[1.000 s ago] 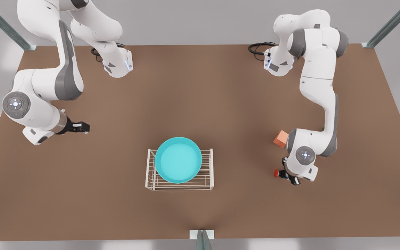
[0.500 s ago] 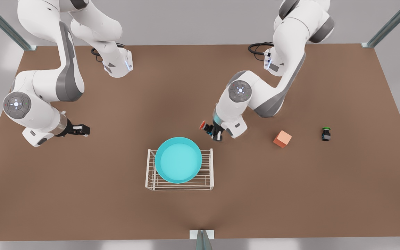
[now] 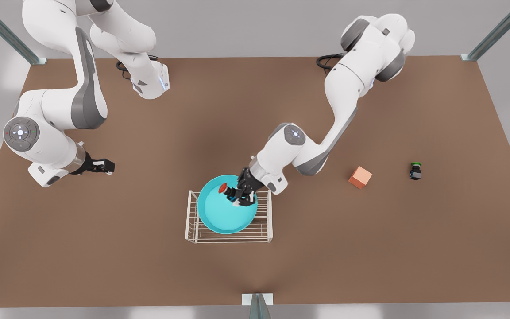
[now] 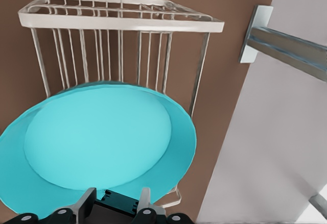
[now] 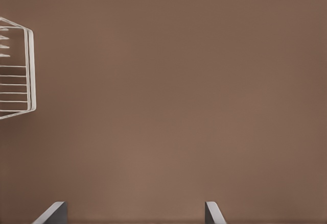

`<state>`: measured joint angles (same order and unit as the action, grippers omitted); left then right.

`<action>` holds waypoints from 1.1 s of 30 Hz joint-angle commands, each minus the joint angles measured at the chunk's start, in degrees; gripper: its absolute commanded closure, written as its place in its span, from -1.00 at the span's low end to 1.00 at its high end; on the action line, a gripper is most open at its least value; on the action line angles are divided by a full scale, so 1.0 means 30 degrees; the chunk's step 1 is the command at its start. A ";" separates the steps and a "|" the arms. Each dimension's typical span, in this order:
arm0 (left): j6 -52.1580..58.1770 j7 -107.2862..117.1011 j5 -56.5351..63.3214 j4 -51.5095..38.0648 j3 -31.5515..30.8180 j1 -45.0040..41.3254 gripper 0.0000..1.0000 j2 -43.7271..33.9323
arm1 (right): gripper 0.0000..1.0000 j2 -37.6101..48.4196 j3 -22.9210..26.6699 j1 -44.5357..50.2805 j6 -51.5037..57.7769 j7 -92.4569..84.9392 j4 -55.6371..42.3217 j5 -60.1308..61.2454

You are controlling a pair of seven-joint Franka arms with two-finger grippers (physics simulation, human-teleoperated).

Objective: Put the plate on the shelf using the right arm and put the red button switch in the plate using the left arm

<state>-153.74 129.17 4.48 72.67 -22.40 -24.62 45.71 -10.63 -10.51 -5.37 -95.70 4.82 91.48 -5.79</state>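
Left gripper [image 3: 238, 193] now over the plate [image 3: 219, 217], clamping the red button switch [image 3: 225, 189], right gripper [image 3: 104, 166] parted, empty

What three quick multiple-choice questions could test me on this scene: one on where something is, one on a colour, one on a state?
1. Where is the plate?
A. on the bare table
B. on the wire shelf
C. on the orange cube

2. What colour is the cap of the switch lying alone at the front view's right?
A. green
B. blue
C. yellow

3. What is the left tool doing?
A. hanging open over the cube
B. gripping the red button switch over the plate
C. gripping the shelf

Answers:
1 B: bars show under the plate's rim.
2 A: its cap is green.
3 B: the fingers are shut on the switch above the plate, while the right tool waits open at the front view's left.
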 commanded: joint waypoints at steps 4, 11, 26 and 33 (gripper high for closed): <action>-0.4682 -0.0399 0.0617 0.0006 -0.0003 -0.0027 -1.00 0.0466 | -1.00 0.0028 -0.0012 0.0001 0.0054 0.0092 -0.0055 -0.0002; 1.5293 -2.0809 0.4485 -0.0024 -0.7090 0.7760 -1.00 -0.2404 | -1.00 -0.0001 -0.0012 -0.0028 0.0054 0.0092 -0.0055 0.0027; 1.7115 -4.5077 -0.1639 0.8677 0.5856 0.7092 -1.00 -1.3421 | -1.00 -0.0001 -0.0012 0.0002 0.0054 0.0092 -0.0142 0.0027; 1.7320 -4.5194 -0.1609 0.8648 0.5827 0.7180 -1.00 -1.3392 | -1.00 -0.0001 -0.0012 0.0002 0.0113 0.0121 -0.0260 -0.0002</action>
<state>-102.76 33.61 -0.41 98.65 -4.92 -4.42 5.56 -10.70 -10.49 -5.35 -95.43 5.11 90.66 -5.83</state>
